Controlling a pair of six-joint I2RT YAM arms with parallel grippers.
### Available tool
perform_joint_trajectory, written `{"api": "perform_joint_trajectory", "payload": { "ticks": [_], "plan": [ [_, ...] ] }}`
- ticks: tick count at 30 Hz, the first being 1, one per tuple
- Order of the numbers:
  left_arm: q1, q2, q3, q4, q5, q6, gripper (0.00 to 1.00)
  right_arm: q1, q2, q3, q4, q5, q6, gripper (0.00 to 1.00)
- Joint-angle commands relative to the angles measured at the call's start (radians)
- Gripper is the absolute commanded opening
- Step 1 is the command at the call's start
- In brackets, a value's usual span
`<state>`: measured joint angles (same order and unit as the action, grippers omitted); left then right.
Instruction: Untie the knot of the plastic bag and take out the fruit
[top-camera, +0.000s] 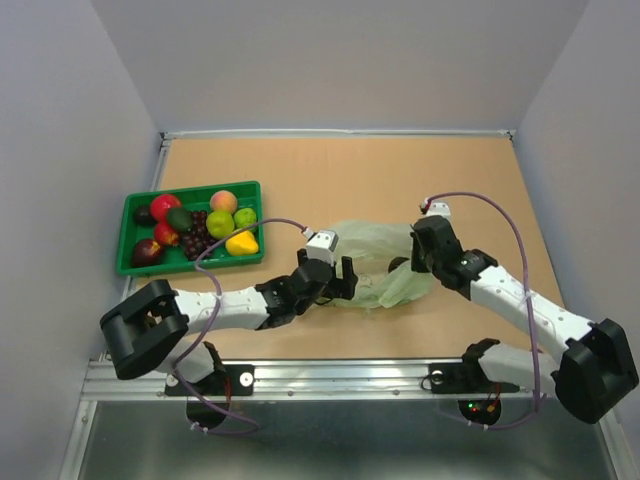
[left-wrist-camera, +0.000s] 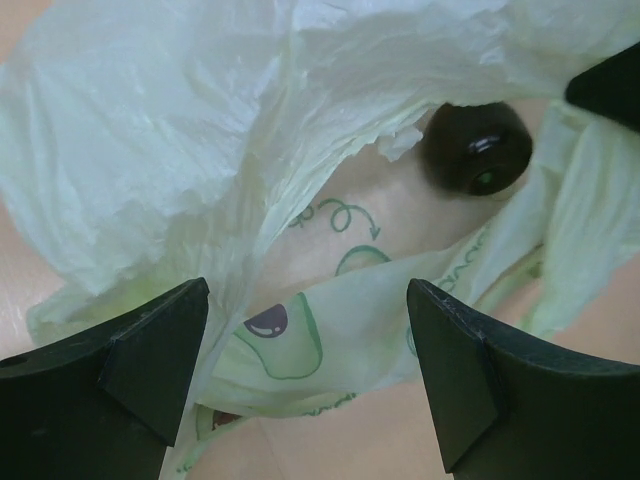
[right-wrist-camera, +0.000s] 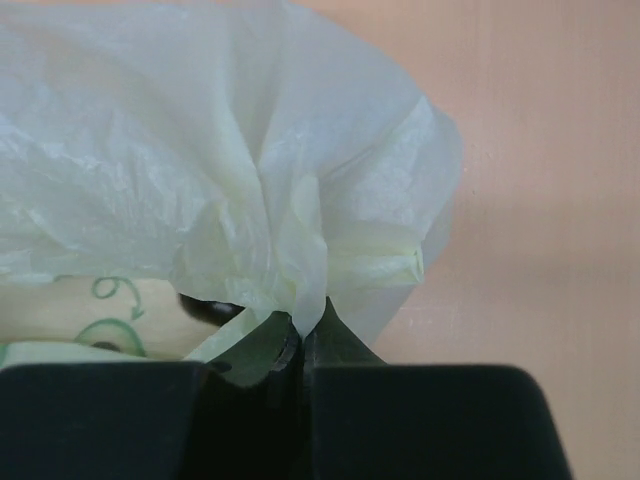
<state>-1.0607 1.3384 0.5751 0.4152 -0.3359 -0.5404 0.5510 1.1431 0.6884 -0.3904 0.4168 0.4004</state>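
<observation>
The pale green plastic bag lies crumpled mid-table, its mouth gaping; I see no knot. My right gripper is shut on a fold of the bag's right edge and holds it up. My left gripper is open over the bag's left end, its jaws wide over the printed lower film, holding nothing. A dark glossy round fruit lies under the raised film; it also shows in the top view and the right wrist view. Other fruit sits in the green tray.
The tray at the left holds a red apple, an avocado, a lime-green fruit, a yellow pear, a peach and grapes. Walls stand on three sides of the table.
</observation>
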Motion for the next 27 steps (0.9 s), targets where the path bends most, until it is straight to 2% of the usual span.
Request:
{"api": "perform_joint_trajectory", "payload": {
  "ticks": [1, 5, 6, 9, 12, 18, 22, 27],
  "plan": [
    [-0.004, 0.053, -0.020, 0.102, -0.045, -0.067, 0.91, 0.032, -0.080, 0.153, 0.030, -0.159, -0.098, 0.00],
    [-0.004, 0.111, -0.026, 0.142, -0.046, -0.110, 0.91, 0.205, -0.051, 0.249, -0.011, -0.142, -0.083, 0.01],
    [-0.004, 0.114, -0.027, 0.148, -0.052, -0.119, 0.91, 0.295, -0.013, 0.270, -0.033, -0.084, -0.083, 0.00],
    [-0.004, 0.117, -0.041, 0.157, -0.057, -0.135, 0.91, 0.375, 0.050, 0.286, -0.051, 0.040, -0.080, 0.00],
    [-0.004, 0.101, -0.060, 0.160, -0.060, -0.148, 0.91, 0.375, 0.063, 0.228, -0.056, 0.163, -0.026, 0.00],
    [-0.004, 0.013, -0.125, 0.169, -0.086, -0.162, 0.91, 0.356, 0.064, 0.168, -0.051, 0.243, 0.047, 0.01],
    [-0.004, -0.045, -0.161, 0.156, -0.112, -0.176, 0.91, 0.307, 0.070, 0.145, -0.042, 0.228, 0.072, 0.00],
    [-0.018, -0.203, -0.167, 0.070, -0.146, -0.204, 0.90, 0.282, 0.096, 0.129, -0.018, 0.175, 0.080, 0.01]
  ]
}}
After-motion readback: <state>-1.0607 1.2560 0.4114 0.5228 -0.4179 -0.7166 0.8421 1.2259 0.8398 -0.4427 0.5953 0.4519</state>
